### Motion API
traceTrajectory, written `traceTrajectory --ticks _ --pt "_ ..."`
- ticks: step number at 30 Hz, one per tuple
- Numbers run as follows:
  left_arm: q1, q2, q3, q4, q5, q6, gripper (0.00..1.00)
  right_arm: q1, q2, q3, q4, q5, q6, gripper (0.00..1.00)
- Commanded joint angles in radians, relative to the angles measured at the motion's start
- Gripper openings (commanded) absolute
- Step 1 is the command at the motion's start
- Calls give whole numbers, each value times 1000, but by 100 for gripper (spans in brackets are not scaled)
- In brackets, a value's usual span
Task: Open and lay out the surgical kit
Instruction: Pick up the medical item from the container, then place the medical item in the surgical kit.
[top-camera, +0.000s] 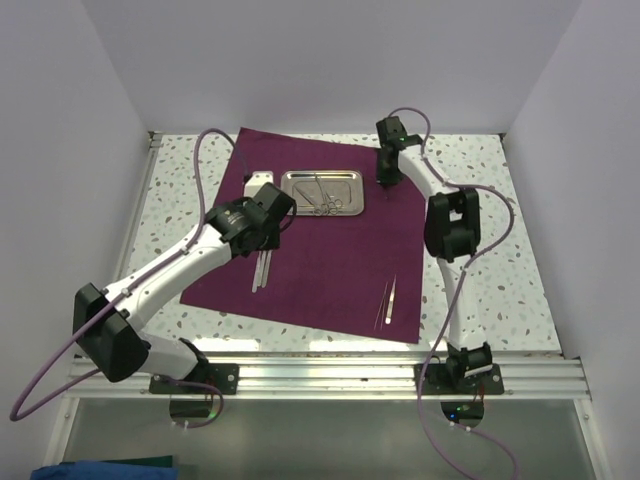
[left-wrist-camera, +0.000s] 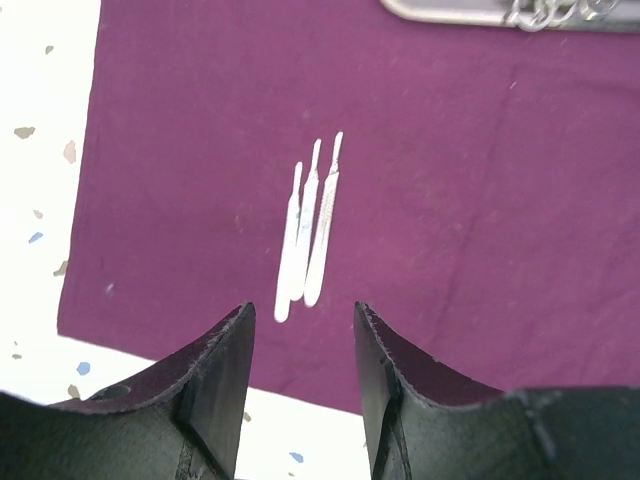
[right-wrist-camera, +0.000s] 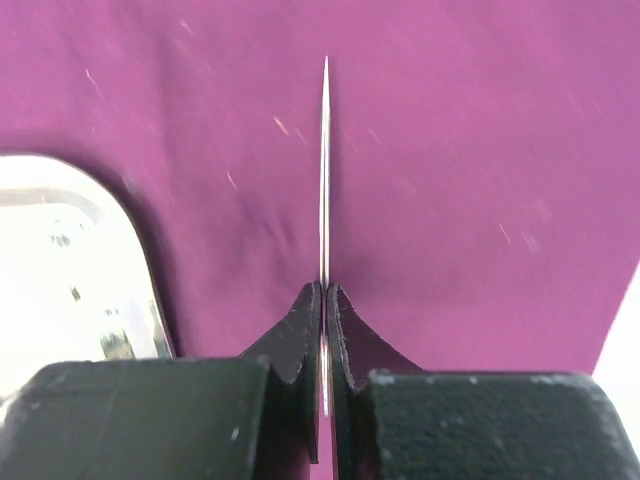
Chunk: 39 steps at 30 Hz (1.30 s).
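Speckled table (top-camera: 180, 170), cloth wrap (top-camera: 330, 250) spread flat: lay-out step, right gripper (right-wrist-camera: 324, 290) clamped on thin pointed instrument (right-wrist-camera: 325, 170) just beside tray (top-camera: 322, 173), left gripper (left-wrist-camera: 300, 320) apart above three handles (left-wrist-camera: 308, 230); next, probably lower and release onto cloth.

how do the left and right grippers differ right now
The left gripper is open and empty; the right gripper is shut on a thin silver instrument. The left points at three silver handles; the right sits beside the steel tray. Both are above the purple cloth.
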Motion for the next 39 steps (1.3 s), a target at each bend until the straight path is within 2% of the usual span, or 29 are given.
traceTrajectory --ticks 1,3,4,8,14,18,22,27,32,39 --pt "34 25 72 90 15 53 48 -15 -235 -149 -3 -36 80 0" --pt "52 44 96 131 55 74 49 -9 -381 -266 49 -85 132 0" --pt "69 67 104 150 72 82 50 -9 -435 -384 64 -94 148 0" --pt "109 147 150 242 157 116 59 32 -691 -656 123 -165 241 0" --pt "159 343 272 326 211 162 60 174 -914 -1015 137 -209 364 0" --pt "193 520 444 331 237 171 59 244 -1055 -1280 167 -252 491 0" --pt "215 645 599 312 265 176 58 249 -1190 -1387 111 -219 534 0" --pt "215 763 754 296 300 188 57 250 -1271 -1466 45 -211 559 0" --pt "215 819 808 297 340 176 57 249 -1279 -1526 80 -254 588 0" --pt "215 848 809 308 363 166 57 260 -1233 -1558 114 -294 591 0"
